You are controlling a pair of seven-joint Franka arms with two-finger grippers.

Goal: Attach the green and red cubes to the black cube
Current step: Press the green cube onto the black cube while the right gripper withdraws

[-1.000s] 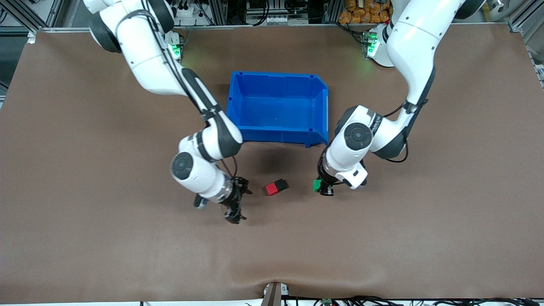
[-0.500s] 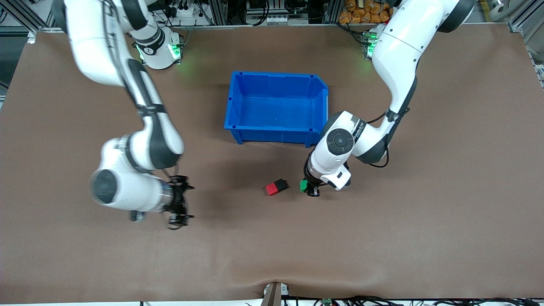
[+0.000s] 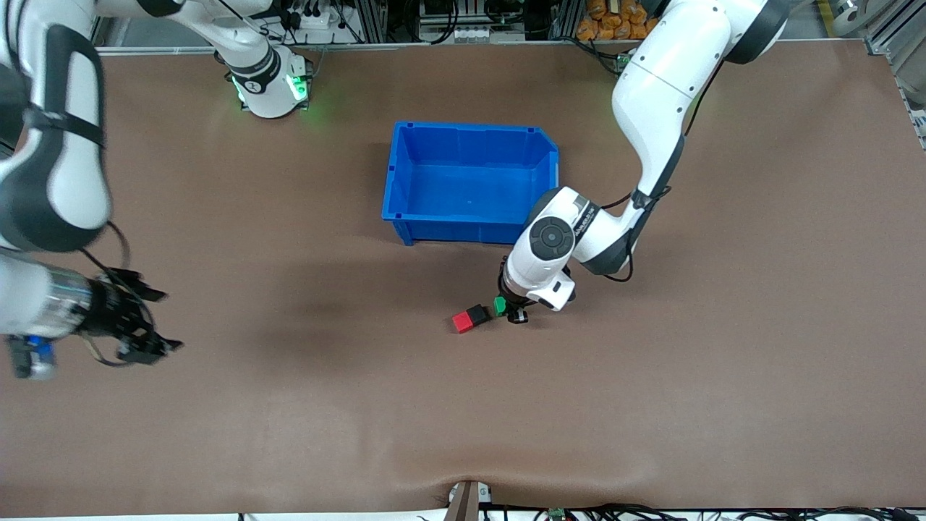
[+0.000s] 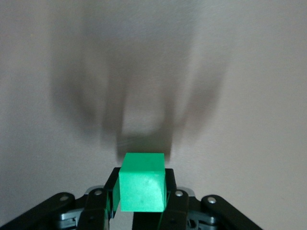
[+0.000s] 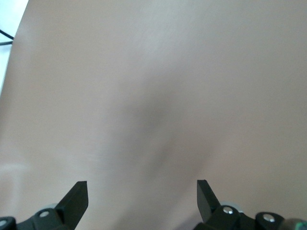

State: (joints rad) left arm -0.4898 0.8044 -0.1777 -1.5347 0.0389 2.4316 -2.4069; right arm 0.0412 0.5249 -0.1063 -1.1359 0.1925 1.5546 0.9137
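The left claw (image 3: 511, 312) pinches the green cube (image 3: 499, 305) by flat sides, beside the black cube (image 3: 477, 314); it looks light and rigid. The right claw (image 3: 141, 325) moves away wide open, empty.

Both arms are glossy white with rounded shells and black bands at the joints. The left arm (image 3: 655, 108) carries a round dark grey cap on its wrist joint, a thin black cable looping beside it, and small dark lettering on the shell. The right arm (image 3: 51, 181) shows a metallic wrist ring. Green lights glow at both bases. Both grippers are black, with silver screws.
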